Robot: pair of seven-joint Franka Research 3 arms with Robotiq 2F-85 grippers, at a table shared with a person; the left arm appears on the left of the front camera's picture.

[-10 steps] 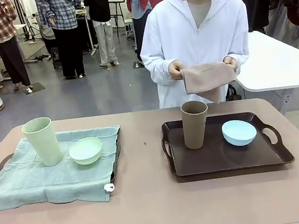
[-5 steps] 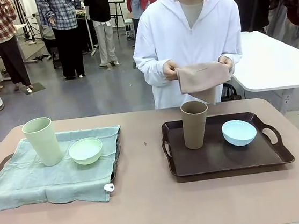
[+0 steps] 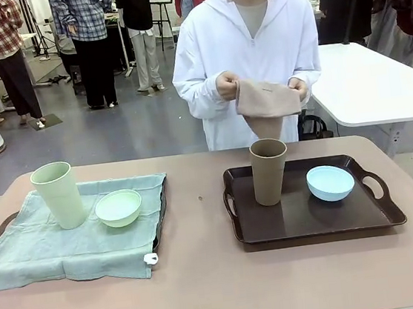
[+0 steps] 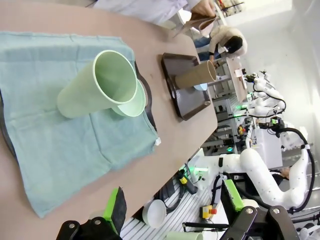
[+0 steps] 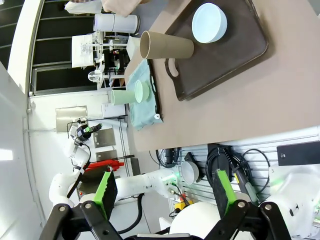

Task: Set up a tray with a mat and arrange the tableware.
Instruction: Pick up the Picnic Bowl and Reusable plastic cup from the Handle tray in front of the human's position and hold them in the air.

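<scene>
- Beige mat (image 3: 267, 100): off the table, held up folded in the person's hands (image 3: 226, 86) at chest height, beyond the table's far edge and far ahead of both grippers.
- Brown tray (image 3: 311, 221): bare, with no mat on it, on the table (image 3: 207, 289) ahead of the right gripper (image 5: 164, 187) and well apart from it.
- Brown cup (image 3: 270, 171): upright on the brown tray's left part, on the side toward the left gripper (image 4: 172, 205).
- Light blue bowl (image 3: 330, 182): upright on the same tray, near the brown cup but apart from it, on the side away from the left gripper.
- Green mat (image 3: 45, 247): spread over a dark tray (image 3: 5, 222), whose rim shows at the mat's edges, ahead of the left gripper.
- Pale green cup (image 3: 60, 195): upright on the green mat, well beyond the left gripper's fingertips.
- Pale green bowl (image 3: 118, 208): on the green mat just beside the pale green cup, on the side toward the brown tray.
- Left gripper: fingers spread wide, nothing between the pads, hanging off the table's near edge and touching nothing.
- Right gripper: fingers likewise spread wide and empty, back from the near edge, clear of tray and tableware.
</scene>
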